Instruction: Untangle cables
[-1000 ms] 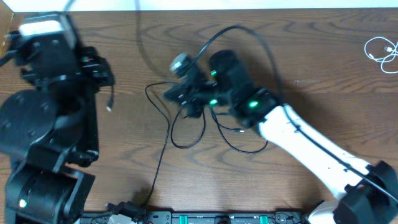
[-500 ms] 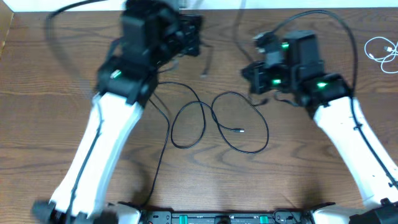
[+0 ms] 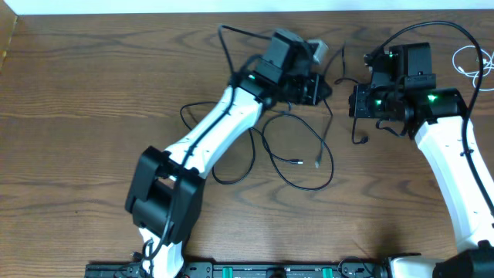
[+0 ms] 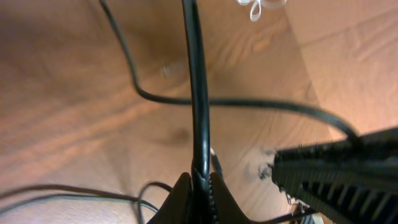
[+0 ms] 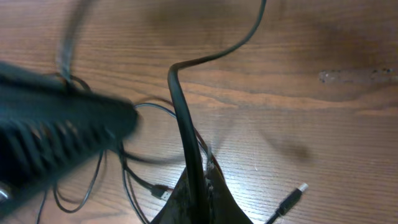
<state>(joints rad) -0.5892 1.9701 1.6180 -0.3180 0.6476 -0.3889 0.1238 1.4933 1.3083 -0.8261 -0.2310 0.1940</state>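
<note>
Nearest you, along the table's front edge, sits the black rail (image 3: 270, 270) with its green lights. From there the left arm (image 3: 201, 147) slants across the wooden table (image 3: 93, 116) toward the far right and covers the left part of the tangle. The right arm (image 3: 455, 170) comes up along the right side.

In mid-table you have the black cables (image 3: 331, 168), thin cords in loose loops that cross one another. Two small plug ends (image 3: 297, 162) show close together among the loops.

Just beyond them the two grippers face each other, near but apart. Your left gripper (image 4: 198, 182) is pinched tight on a black cord (image 4: 198, 93) that runs straight out from its fingertips, and a second cord crosses behind it. Your right gripper (image 5: 198, 177) is clamped just as narrowly on a kinked cord (image 5: 180, 106), which bends sharply above the fingers. The left gripper's dark body blurs the left side of that wrist view. You cannot tell whether both grippers hold the same cord.

Farthest off, at the far right edge, the white cable (image 3: 472, 63) lies coiled, well apart from the tangle.
</note>
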